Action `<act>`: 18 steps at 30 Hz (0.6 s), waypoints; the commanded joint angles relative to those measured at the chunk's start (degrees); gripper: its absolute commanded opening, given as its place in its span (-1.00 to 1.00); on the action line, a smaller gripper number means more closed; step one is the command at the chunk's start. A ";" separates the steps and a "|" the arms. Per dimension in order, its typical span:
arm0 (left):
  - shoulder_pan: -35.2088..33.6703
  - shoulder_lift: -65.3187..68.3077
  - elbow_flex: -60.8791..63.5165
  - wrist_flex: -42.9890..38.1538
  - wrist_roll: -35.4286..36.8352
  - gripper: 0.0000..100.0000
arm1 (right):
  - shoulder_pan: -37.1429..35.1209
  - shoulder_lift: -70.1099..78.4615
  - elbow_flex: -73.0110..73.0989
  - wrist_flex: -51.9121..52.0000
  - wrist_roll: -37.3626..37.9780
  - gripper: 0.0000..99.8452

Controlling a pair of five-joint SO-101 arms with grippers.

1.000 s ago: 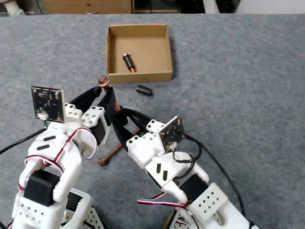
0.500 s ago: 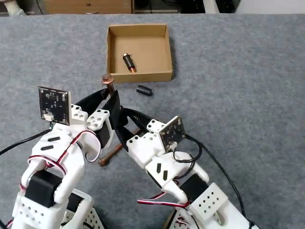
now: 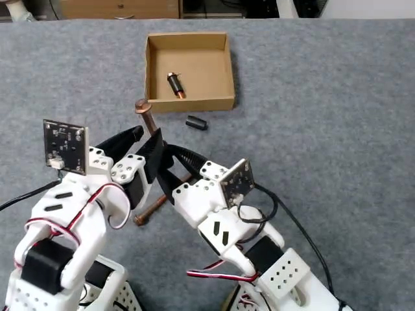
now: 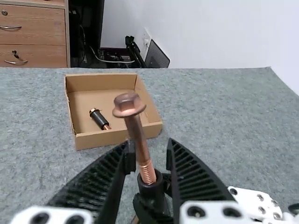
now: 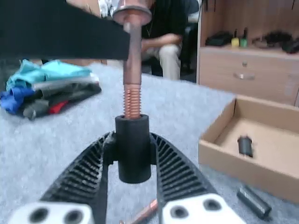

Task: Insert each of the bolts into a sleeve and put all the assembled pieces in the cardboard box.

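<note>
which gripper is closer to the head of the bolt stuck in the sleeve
Left. The left gripper is open around the shank of the bolt, below the bolt head. The right gripper is shut on the sleeve at the threaded end, farther down.

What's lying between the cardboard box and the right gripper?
In the high view, a loose sleeve lies just in front of the box, close to its front wall. The rest of that stretch is bare.

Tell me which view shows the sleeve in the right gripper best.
Right wrist view: the sleeve stands full-length in the right gripper, bolt entering it. Left wrist view catches its top rim; in the high view the arms mostly cover it.
</note>
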 commanded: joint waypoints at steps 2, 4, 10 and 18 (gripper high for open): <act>0.53 -0.31 -6.07 1.93 0.35 -0.76 | -0.48 -0.75 -1.19 -6.24 -0.18 -1.00; 0.44 -0.31 -8.79 3.78 0.26 -0.76 | 0.48 -1.10 -0.92 -7.47 -0.18 -1.00; 0.35 -0.31 -16.97 9.67 0.26 -0.76 | 4.53 -1.10 1.36 -15.12 -0.09 -1.00; 0.35 -0.31 -20.57 11.52 0.18 -0.76 | 4.79 -1.10 1.89 -19.08 -0.09 -1.00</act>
